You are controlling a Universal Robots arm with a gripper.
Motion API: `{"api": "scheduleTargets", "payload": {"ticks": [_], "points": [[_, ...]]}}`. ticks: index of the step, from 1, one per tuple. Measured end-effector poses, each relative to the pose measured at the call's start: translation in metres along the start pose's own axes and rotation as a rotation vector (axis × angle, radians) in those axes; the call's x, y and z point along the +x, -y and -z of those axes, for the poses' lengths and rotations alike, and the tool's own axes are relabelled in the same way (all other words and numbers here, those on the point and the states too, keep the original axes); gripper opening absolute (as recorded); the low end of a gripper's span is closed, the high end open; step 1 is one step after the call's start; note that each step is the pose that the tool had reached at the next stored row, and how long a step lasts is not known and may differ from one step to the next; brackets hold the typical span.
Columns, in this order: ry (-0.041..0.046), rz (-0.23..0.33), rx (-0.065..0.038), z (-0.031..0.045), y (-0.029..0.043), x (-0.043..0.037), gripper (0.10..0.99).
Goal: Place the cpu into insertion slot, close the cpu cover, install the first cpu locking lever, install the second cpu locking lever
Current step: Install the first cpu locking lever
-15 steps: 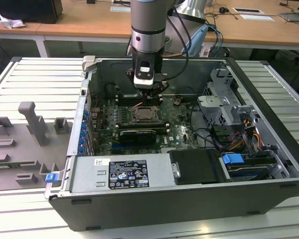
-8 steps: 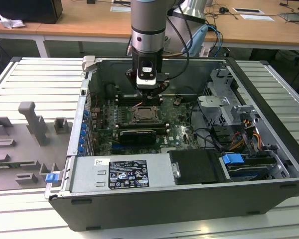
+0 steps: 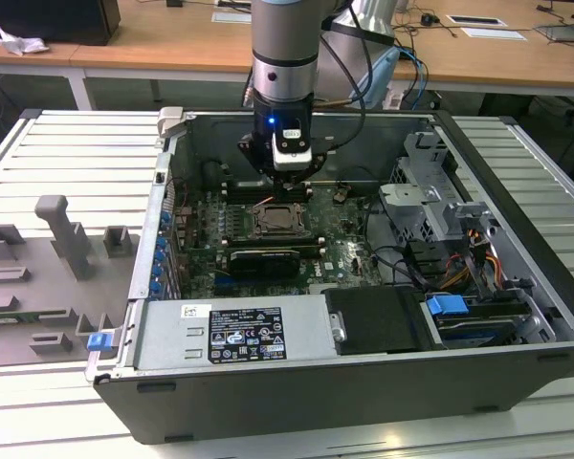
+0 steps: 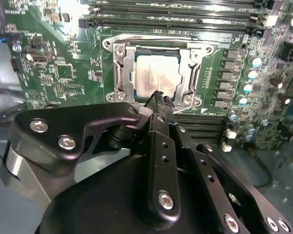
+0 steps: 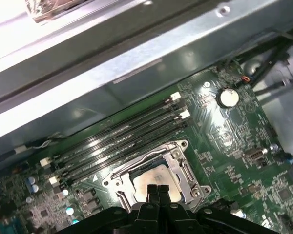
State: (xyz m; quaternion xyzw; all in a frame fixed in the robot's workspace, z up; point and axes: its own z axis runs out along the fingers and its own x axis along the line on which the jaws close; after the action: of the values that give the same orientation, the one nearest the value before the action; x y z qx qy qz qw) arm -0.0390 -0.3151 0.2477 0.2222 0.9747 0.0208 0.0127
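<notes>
The cpu [image 4: 155,79], a pale silvery square, lies in the insertion slot [image 4: 118,78] on the green board. The shiny cpu cover [image 4: 192,73] lies flat around the chip's edges. A thin wire lever [image 4: 151,36] runs along one side of the socket. My gripper [image 4: 158,96] is shut, its black fingertips pressed together with nothing between them, just above the socket's edge. In the first wrist view the gripper [image 5: 156,188] hovers over the cpu [image 5: 151,176] and cover [image 5: 178,161]. In the exterior view the gripper [image 3: 289,182] hangs right above the slot [image 3: 275,221] inside the open computer case.
Long black memory slots [image 5: 122,134] lie beside the socket, toward the case wall [image 5: 136,63]. A black card [image 3: 263,260] sits nearer the power supply [image 3: 234,335]. Drive cage and cables [image 3: 440,229] fill the exterior view's right. Grey fixtures [image 3: 62,239] stand outside the case.
</notes>
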Motion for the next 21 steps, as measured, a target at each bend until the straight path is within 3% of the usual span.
{"api": "scheduleTargets", "payload": {"ticks": [21], "points": [[-0.012, 0.261, -0.004, 0.0, 0.0, 0.0, 0.106]]}}
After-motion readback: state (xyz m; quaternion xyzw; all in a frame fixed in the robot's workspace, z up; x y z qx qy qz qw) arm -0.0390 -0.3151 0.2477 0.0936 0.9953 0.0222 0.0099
